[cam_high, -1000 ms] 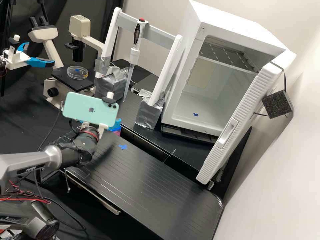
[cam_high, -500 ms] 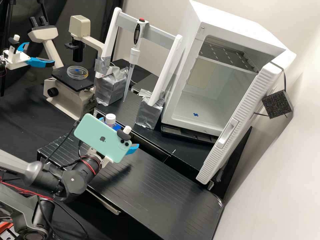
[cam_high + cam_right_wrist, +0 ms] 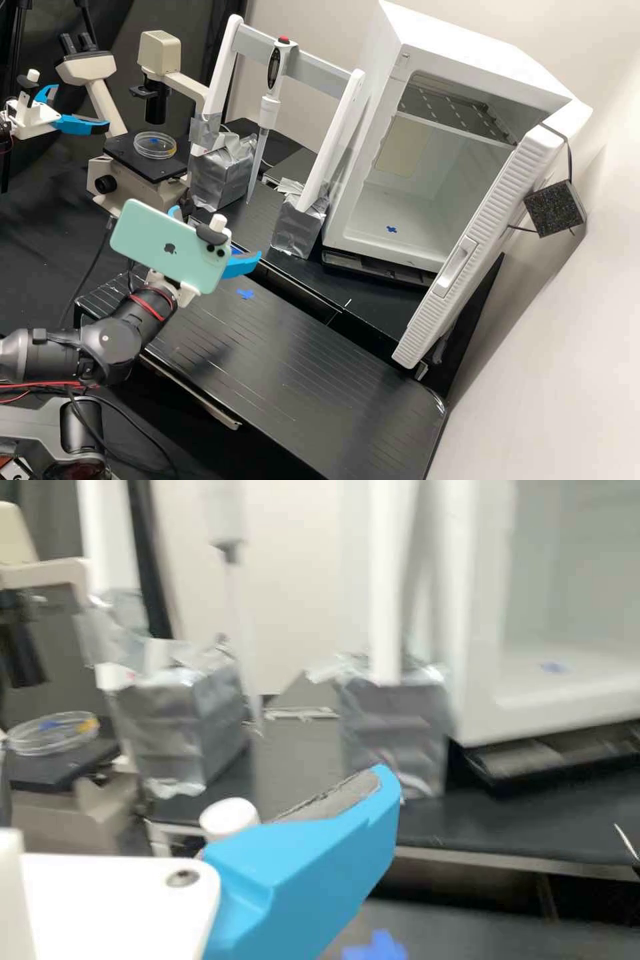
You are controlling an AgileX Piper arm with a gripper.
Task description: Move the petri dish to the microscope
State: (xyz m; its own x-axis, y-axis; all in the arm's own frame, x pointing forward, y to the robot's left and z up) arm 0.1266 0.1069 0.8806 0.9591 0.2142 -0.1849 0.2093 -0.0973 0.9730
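The claw (image 3: pixel 217 233) is in front of the microscope (image 3: pixel 160 53), on the arm's side, and its two blue fingers (image 3: pixel 300 875) stand wide apart. I see nothing held between them, but the phone (image 3: pixel 172 247) covers a part of this place in the high view. Just beyond one finger is a white cap (image 3: pixel 228 818), in front of the microscope and towards the white box.

The petri dish (image 3: pixel 155 145) lies flat on the black stage (image 3: pixel 127 160) of the microscope, below its dark column (image 3: pixel 155 103), and it is well apart from the claw. So I judge that the moving and the placing are done. What is left is perhaps only to bring the arm to rest. If the dish is exactly in the centre, I cannot tell.

About the room: beside the microscope stands the nearer foil-wrapped block (image 3: pixel 220 177), and the pipette (image 3: pixel 268 110) hangs beyond it with its tip low. A wide swing towards them could strike the tip. On the arm's side of the microscope, the black platform (image 3: pixel 287 373) offers open room, but its long edge and the gap before the higher bench could catch a low finger.
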